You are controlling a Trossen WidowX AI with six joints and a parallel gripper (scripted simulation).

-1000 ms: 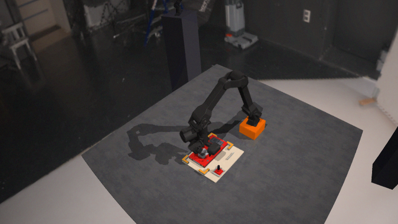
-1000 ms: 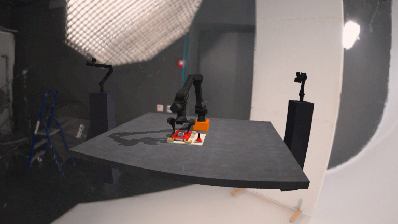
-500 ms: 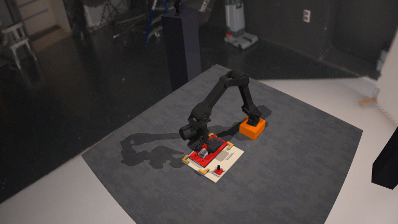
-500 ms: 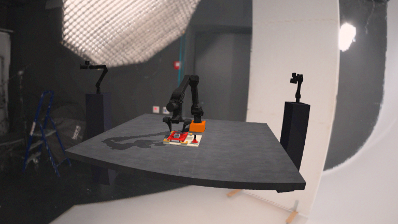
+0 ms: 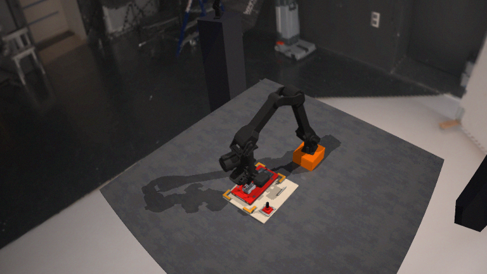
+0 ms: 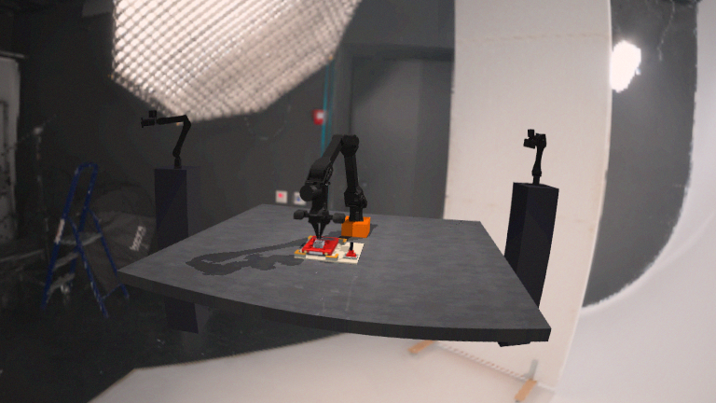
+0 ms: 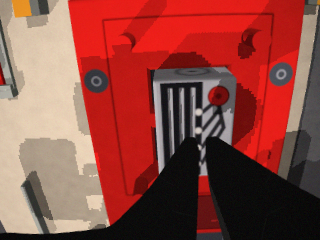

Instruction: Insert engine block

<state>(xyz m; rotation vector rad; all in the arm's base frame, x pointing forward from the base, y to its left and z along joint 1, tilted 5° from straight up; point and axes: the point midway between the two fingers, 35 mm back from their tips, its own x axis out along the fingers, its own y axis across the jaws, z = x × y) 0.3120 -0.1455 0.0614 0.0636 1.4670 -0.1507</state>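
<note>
The grey engine block (image 5: 248, 188) (image 6: 319, 243) (image 7: 182, 110) sits in the opening of the red car body (image 5: 250, 199) (image 6: 329, 247) (image 7: 120, 115). In the wrist view its striped top has a red round spot at the upper right, and its far side face shows above the red surface. A narrow dark gap runs along its left side. How deep it sits and the rib cannot be made out. My gripper (image 6: 319, 237) (image 7: 200, 147) is shut and empty, its fingertips close together over the block's top. Whether they touch it is unclear.
The car body lies on a cream board (image 5: 285, 189) (image 7: 45, 112) between orange corner brackets (image 5: 249, 209) (image 6: 331, 257). A red piece with a black knob (image 5: 267, 208) (image 6: 351, 253) stands on the board beside it. The arm's orange base (image 5: 312, 160) (image 6: 356, 228) is behind.
</note>
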